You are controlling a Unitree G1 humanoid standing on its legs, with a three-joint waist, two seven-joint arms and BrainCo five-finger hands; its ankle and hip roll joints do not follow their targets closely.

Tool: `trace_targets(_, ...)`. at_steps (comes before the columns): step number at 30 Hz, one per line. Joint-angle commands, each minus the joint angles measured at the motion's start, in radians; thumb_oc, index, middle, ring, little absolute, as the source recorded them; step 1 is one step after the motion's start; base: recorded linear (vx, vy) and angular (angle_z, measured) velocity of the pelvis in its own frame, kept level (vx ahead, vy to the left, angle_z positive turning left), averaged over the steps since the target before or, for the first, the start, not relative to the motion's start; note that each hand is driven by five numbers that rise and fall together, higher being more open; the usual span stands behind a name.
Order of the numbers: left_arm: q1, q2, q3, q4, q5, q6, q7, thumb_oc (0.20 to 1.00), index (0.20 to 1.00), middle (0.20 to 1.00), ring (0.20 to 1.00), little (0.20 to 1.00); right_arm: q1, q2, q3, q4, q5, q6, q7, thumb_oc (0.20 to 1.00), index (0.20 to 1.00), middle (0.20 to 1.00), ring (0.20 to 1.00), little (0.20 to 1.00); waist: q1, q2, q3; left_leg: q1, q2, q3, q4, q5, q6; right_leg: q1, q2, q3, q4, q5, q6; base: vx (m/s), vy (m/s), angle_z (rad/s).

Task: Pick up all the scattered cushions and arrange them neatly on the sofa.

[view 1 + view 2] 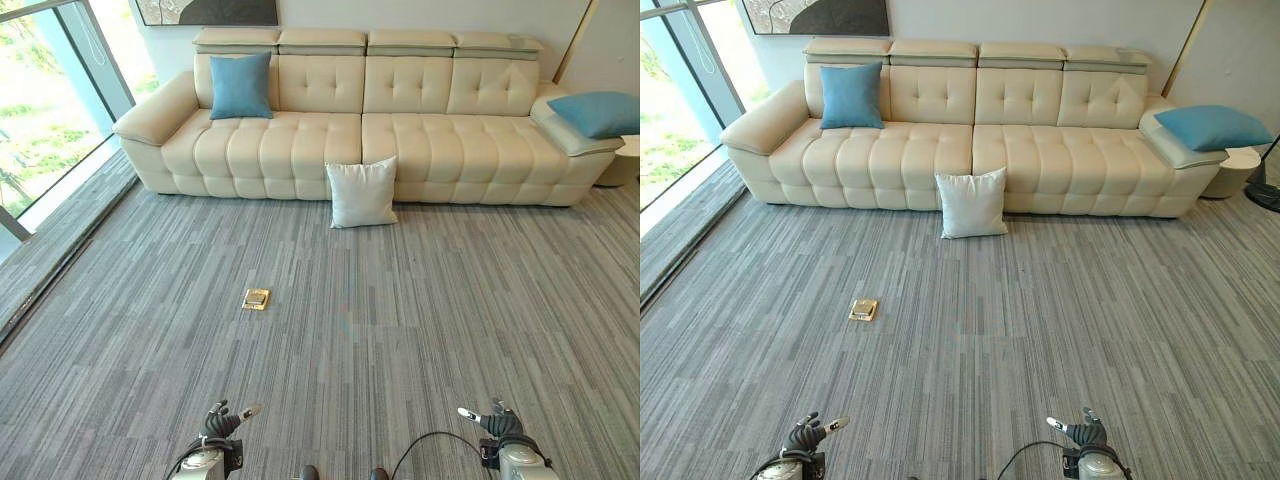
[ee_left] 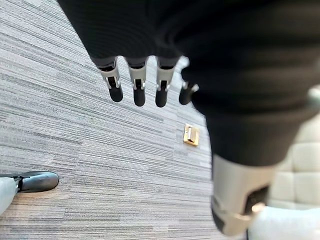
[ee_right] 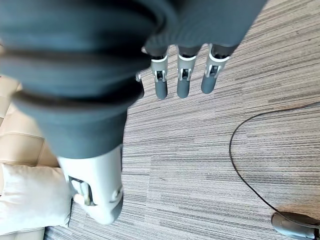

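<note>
Cream sofa (image 1: pixel 370 120) against the far wall, across a stretch of grey carpet (image 1: pixel 400 320). White cushion (image 1: pixel 362 193) on the carpet, upright, leaning on the sofa's front at its middle. Blue cushion (image 1: pixel 241 86) upright on the sofa's left seat, against the backrest. Second blue cushion (image 1: pixel 600 113) lying flat on the sofa's right armrest. Small brass floor plate (image 1: pixel 256 298) set in the carpet in front of the sofa, left of the white cushion and well apart from it. Window (image 1: pixel 50 110) beyond the sofa's left end; framed picture (image 1: pixel 205 11) on the wall above the sofa. Nothing standing on the carpet between the hands and the sofa apart from the floor plate.

Left hand (image 1: pixel 222 421) well above the carpet, far from the sofa, fingers (image 2: pixel 137 90) straight and slightly spread, holding nothing. Right hand (image 1: pixel 496 420) likewise far from the sofa, fingers (image 3: pixel 182 82) straight, apart, touching nothing.
</note>
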Motion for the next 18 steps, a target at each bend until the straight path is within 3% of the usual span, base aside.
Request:
trace_targets(1,-0.06,0.013,-0.046,0.023,0.006,-0.017,0.004,1.0,1.0,1.0,1.0,1.0,-0.049,-0.023,-0.01,0.025,0.02,-0.007,-0.013,1.0,1.0,1.0,1.0,1.0,0.004,0.0,-0.011,0.037,0.015,0.044,0.001,-0.099,-0.071,0.021,-0.025,-0.043,0.001,-0.137,0.07,0.0,0.0,0.0)
trace_targets(18,-0.053,0.004,-0.039,0.03,-0.019,-0.015,0.006,1.0,1.0,1.0,1.0,1.0,-0.051,-0.016,0.003,0.049,0.012,0.005,-0.007,1.0,1.0,1.0,1.0,1.0,0.005,0.002,-0.01,0.043,0.012,0.041,0.001,-0.101,-0.068,0.026,-0.026,-0.042,0.001,-0.138,0.07,0.0,0.0,0.0)
